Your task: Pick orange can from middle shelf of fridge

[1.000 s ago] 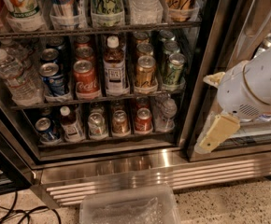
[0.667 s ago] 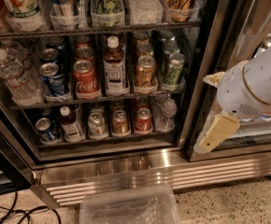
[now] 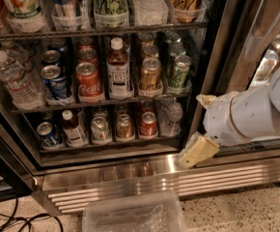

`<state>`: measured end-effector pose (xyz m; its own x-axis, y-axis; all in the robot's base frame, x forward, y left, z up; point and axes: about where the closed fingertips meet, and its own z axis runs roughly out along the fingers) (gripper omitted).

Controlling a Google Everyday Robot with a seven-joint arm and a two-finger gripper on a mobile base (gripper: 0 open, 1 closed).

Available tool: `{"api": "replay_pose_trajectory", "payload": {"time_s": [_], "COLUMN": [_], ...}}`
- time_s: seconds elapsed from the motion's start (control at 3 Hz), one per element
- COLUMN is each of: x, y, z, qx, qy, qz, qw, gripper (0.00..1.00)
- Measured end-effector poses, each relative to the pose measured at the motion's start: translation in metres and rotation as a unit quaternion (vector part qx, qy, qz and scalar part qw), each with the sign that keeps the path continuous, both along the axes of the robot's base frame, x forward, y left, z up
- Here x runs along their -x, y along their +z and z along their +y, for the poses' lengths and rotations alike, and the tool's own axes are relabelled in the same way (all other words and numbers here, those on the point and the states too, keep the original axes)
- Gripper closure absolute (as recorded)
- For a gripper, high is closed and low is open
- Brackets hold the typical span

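My gripper (image 3: pixel 192 129) hangs empty and spread open outside the fridge (image 3: pixel 130 167), low by its right frame, well apart from the orange can (image 3: pixel 150 74) standing on the middle shelf (image 3: pixel 106 102).

Front of middle shelf (image 3: pixel 130 101), one red can (image 3: pixel 88 79), one orange can (image 3: pixel 150 74), one green can (image 3: pixel 180 72), one gripper (image 3: pixel 198 130) lower right of it.
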<state>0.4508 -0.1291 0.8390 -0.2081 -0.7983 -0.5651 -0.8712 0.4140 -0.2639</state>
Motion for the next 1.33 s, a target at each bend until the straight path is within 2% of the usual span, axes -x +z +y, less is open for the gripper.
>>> {"api": "replay_pose_trajectory", "payload": {"time_s": [0.33, 0.67, 1.33], "x": [-0.030, -0.060, -0.062], "y": [-0.014, -0.021, -0.015], "z": [0.018, 0.025, 0.025], "qx": [-0.037, -0.062, -0.068], "qy": [-0.020, -0.044, -0.057], "qz": [-0.039, -0.071, -0.087], "qw": [0.9983, 0.9946, 0.9922], "gripper": [0.00, 0.00, 0.00]}}
